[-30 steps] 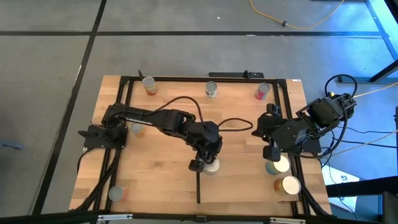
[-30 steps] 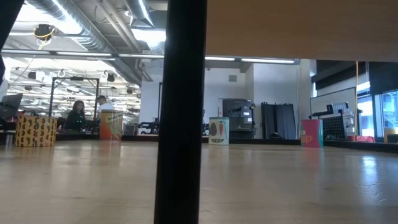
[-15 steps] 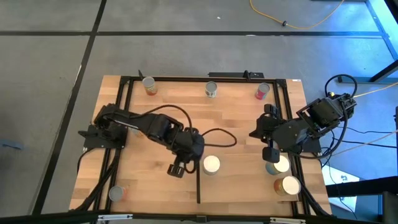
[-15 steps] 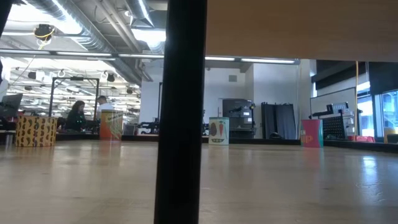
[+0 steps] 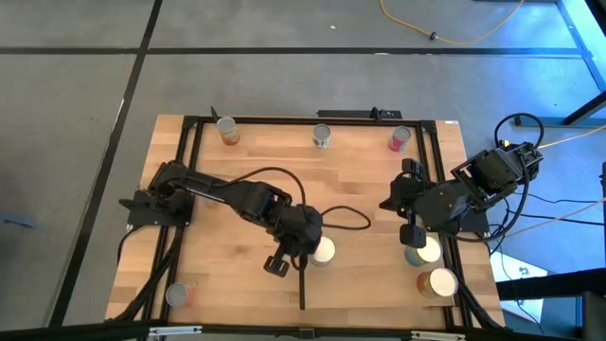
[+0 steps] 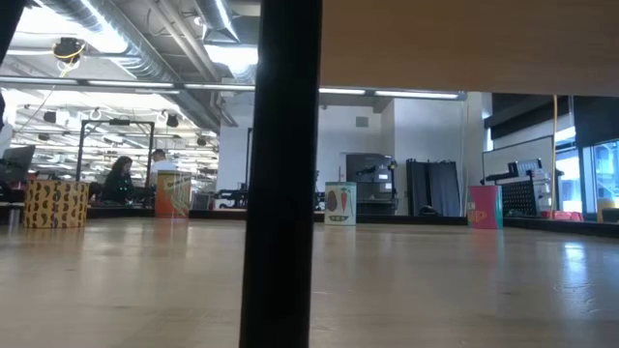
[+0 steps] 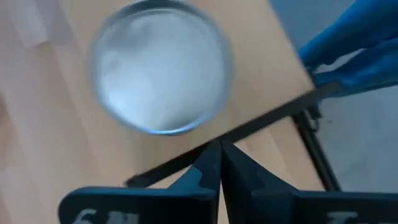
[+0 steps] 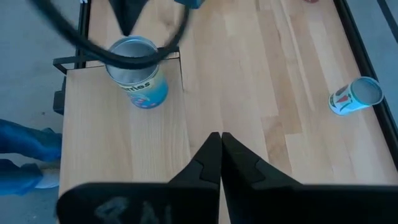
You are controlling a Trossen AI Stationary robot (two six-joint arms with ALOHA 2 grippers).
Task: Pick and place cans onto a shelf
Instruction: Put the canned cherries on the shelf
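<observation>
White-topped round tin can [image 5: 323,250] upright on the pale-wood shelf [image 5: 379,294], just beside its thin black strip [image 5: 302,289]. Left gripper [image 5: 276,265], jaws pressed together and empty, just beside the can; spread them before re-approaching. Right gripper [image 5: 413,233] waits near the shelf's far edge, jaws pressed together.

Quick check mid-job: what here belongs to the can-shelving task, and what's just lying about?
Job:
white-topped can
shelf
left gripper, shut, empty

Lying about:
red can
yellow cable on the floor
person beyond the table
</observation>
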